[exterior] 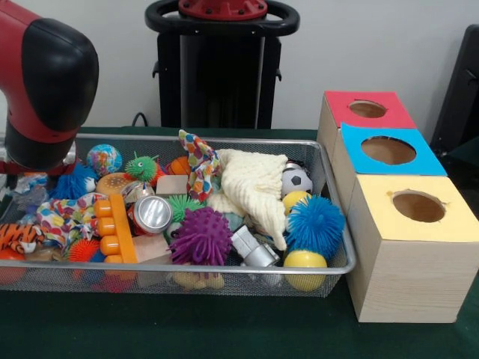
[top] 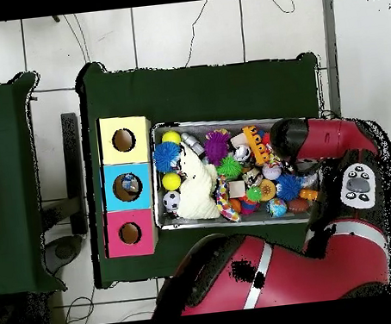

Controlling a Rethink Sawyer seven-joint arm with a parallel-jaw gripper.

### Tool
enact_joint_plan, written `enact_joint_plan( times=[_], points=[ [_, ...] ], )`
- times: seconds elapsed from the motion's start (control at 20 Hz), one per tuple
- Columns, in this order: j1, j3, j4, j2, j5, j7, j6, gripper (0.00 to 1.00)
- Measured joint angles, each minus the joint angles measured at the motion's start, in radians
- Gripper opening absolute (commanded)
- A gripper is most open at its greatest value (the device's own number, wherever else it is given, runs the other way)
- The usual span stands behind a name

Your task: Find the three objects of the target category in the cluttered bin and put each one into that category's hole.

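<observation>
The bin [exterior: 224, 274] is a silver wire mesh basket full of mixed toys; it also shows in the overhead view [top: 240, 219]. The blue-surround hole [exterior: 388, 150] is in the middle of three pale wooden boxes beside the bin. In the overhead view, something small shows inside this hole [top: 128, 186]. My red and black arm [exterior: 45, 82] hangs over the bin's left end. In the overhead view the arm [top: 318, 139] covers the bin's right end. The gripper itself is hidden under the arm in the overhead view.
The red-surround hole [exterior: 367, 109] and the pale-yellow-surround hole [exterior: 418, 206] flank the blue one. In the bin lie a purple spiky ball [exterior: 200, 236], a blue puffer ball [exterior: 315, 224], a white cloth [exterior: 254, 187], a yellow ball [exterior: 305, 262], a can [exterior: 152, 214] and an orange brick [exterior: 116, 228].
</observation>
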Motion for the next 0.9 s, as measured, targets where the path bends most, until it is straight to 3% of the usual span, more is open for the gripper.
enact_joint_plan(
  times=[0.9],
  points=[
    [-0.016, 0.004, -0.048, 0.040, 0.034, 0.000, 0.010, 1.00]
  ],
)
